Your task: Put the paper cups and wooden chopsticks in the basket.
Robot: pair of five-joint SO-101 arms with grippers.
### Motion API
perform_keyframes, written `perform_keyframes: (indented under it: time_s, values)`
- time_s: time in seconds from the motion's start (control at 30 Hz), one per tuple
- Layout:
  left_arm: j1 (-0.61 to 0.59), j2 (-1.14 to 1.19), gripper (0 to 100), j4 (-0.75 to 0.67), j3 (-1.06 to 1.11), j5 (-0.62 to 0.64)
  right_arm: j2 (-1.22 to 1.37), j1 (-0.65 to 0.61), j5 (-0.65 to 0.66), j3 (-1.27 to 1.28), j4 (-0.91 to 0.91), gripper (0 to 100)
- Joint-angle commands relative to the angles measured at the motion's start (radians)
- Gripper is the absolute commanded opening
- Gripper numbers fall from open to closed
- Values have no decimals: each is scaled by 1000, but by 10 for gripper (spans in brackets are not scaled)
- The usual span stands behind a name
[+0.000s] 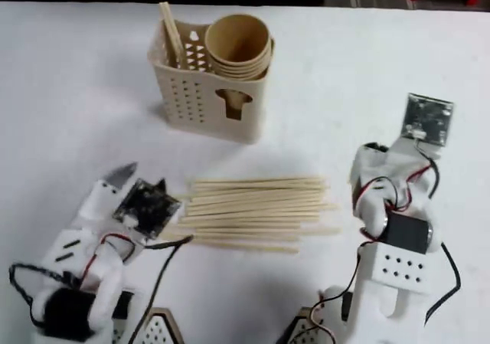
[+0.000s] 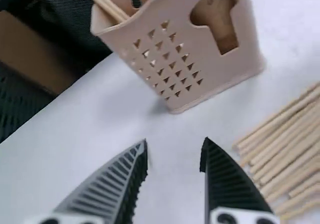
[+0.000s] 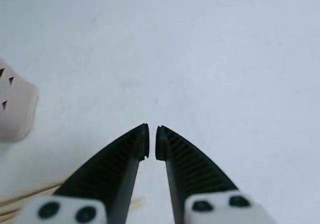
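The paper cups (image 1: 237, 41) are half hidden inside the basket (image 1: 195, 99); the left tool (image 2: 175, 141) is held released, the right tool (image 3: 152, 134) clenched.

The basket (image 1: 200, 103) is cream, its walls patterned with rows of small holes that show as dark triangles in the left wrist view. The paper cups (image 1: 239, 44) nested in it are tan brown. The wooden chopsticks (image 1: 256, 206) are a plain, pale yellowish wood. The surface (image 1: 76, 91) is white. The left gripper (image 2: 174, 146) and the right gripper (image 3: 152, 136) have black, finely ribbed fingers on white bodies. Red and black wires (image 1: 163, 263) run along the white arms.
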Motion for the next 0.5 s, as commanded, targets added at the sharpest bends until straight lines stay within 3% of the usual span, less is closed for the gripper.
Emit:
perform_keyframes:
  time_s: [0.0, 0.1, 0.27, 0.47]
  values:
    - [147, 371, 182, 91, -229, -130, -21, 45, -8, -6, -36, 41]
    - [245, 590, 184, 166, -347, -198, -22, 88, -8, -6, -45, 41]
    - [371, 889, 184, 167, -420, -204, -21, 151, -8, -6, -70, 42]
    - [463, 1142, 184, 35, -416, -198, -27, 157, -5, -6, -70, 42]
